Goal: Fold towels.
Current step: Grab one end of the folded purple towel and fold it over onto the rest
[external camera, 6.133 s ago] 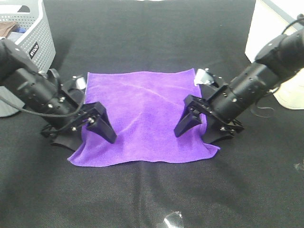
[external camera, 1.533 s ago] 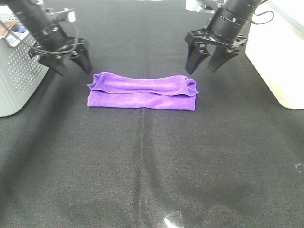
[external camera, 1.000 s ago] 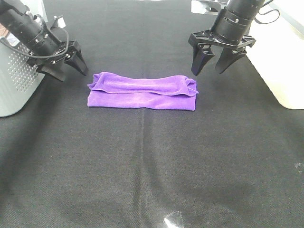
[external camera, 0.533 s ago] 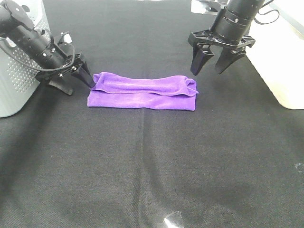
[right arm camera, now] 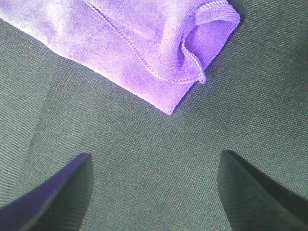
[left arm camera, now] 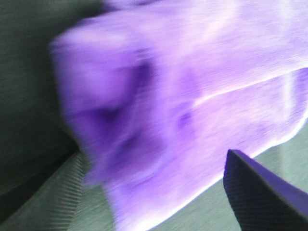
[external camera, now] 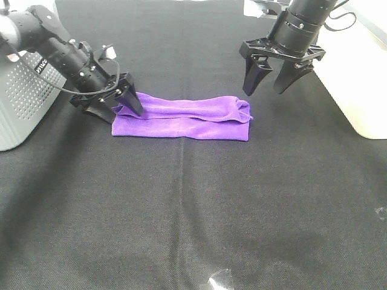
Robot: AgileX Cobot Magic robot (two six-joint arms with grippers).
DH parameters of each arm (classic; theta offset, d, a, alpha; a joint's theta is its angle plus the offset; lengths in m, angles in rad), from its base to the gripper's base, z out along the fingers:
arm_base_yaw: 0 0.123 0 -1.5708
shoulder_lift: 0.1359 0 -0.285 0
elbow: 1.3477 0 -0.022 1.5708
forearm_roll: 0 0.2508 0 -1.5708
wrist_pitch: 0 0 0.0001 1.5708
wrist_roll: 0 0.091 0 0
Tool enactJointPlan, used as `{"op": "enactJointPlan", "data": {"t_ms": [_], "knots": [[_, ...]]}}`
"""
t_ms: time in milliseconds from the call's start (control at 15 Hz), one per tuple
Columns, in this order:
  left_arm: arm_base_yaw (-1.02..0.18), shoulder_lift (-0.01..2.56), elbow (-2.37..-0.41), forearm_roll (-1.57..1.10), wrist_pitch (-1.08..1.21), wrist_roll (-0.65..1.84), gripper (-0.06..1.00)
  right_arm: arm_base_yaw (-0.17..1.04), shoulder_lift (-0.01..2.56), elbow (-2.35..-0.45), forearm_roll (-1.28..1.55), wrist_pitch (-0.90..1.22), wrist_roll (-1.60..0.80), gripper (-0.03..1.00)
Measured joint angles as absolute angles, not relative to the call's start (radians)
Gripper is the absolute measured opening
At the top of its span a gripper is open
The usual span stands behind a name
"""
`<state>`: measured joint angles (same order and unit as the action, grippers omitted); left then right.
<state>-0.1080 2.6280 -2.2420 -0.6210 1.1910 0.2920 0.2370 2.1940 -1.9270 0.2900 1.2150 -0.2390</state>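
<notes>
Bench w/ black cover carries all; towel lies on its far half, abt midway btwn L and R edges, folded to a long strip running L-R. Left gripper sits at strip's L end, jaws well apart, nothing clamped; touching cloth or not, can't tell. Right gripper hangs over bench just behind strip's R end, jaws wide, empty.

Risks, as I judge: cover is cloth too, so a low finger could pinch it w/ the towel; basket at L edge is close to L arm, a bump is poss.; top layer is rumpled, so a shallow pinch may take one layer only and undo the fold; one end pulled alone would skew the strip.

Materials: cover matte, fine twill weave; basket grey plastic, perforated walls; towel bright purple microfibre, short nap, limp; its R end curls into an open loop; hem stitched; finger black, wedge-shaped, finely textured.
</notes>
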Motion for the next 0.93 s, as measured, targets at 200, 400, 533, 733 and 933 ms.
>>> {"op": "enactJointPlan", "data": {"t_ms": [200, 400, 533, 733, 933], "knots": [[-0.109, 2.635, -2.242, -0.634, 1.189, 0.289, 0.74, 0.237, 2.194, -1.927, 0.29, 1.215, -0.239, 0.72], [-0.129, 2.654, -2.258, -0.664, 1.19, 0.281, 0.74, 0.237, 2.194, -1.927, 0.29, 1.215, -0.239, 0.72], [-0.173, 2.675, -2.292, -0.666, 1.19, 0.277, 0.71, 0.237, 2.188, -1.927, 0.29, 1.216, -0.239, 0.72], [-0.206, 2.698, -2.344, -0.622, 1.185, 0.228, 0.48, 0.237, 2.15, -1.927, 0.29, 1.216, -0.239, 0.72], [-0.208, 2.72, -2.395, -0.566, 1.201, 0.233, 0.04, 0.237, 2.119, -1.927, 0.29, 1.217, -0.239, 0.72]]}}
